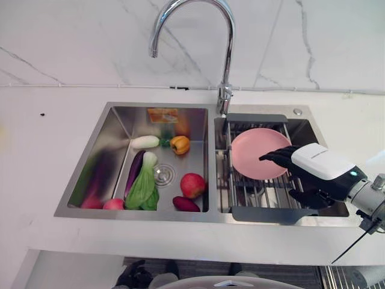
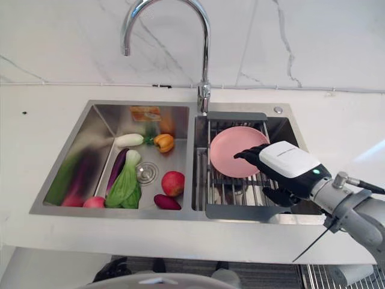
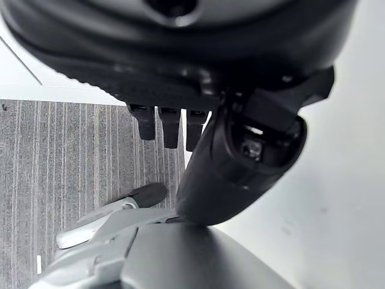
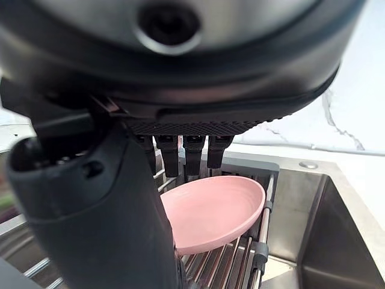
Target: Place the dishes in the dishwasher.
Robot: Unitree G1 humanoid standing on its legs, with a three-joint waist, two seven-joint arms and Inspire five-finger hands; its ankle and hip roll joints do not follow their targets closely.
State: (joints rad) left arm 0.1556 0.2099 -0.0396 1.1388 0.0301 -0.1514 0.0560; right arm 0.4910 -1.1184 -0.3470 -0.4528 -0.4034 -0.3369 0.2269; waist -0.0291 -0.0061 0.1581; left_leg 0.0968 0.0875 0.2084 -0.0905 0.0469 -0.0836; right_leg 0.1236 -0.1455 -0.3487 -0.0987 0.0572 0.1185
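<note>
Right hand [image 2: 283, 165] hovers over the pink plate [image 2: 231, 150], fingers [image 4: 183, 153] pointing nearly sideways across it, relaxed and fairly straight w/ thumb spread apart, nothing held; contact w/ the rim can't be told. Plate lies tilted on the rack [image 2: 234, 192] in the sink's [image 1: 90, 162] right basin, directly ahead of and below the fingers, leaning toward the back wall. It's round, so no long axis; nearest rim is the likely grip spot. Right hand is far nearer. Left hand [image 3: 240, 150] is down by the floor, relaxed, empty. Veg [image 1: 144, 180] in left basin, well apart from the plate. Faucet [image 1: 225, 60] stands behind the divider.
</note>
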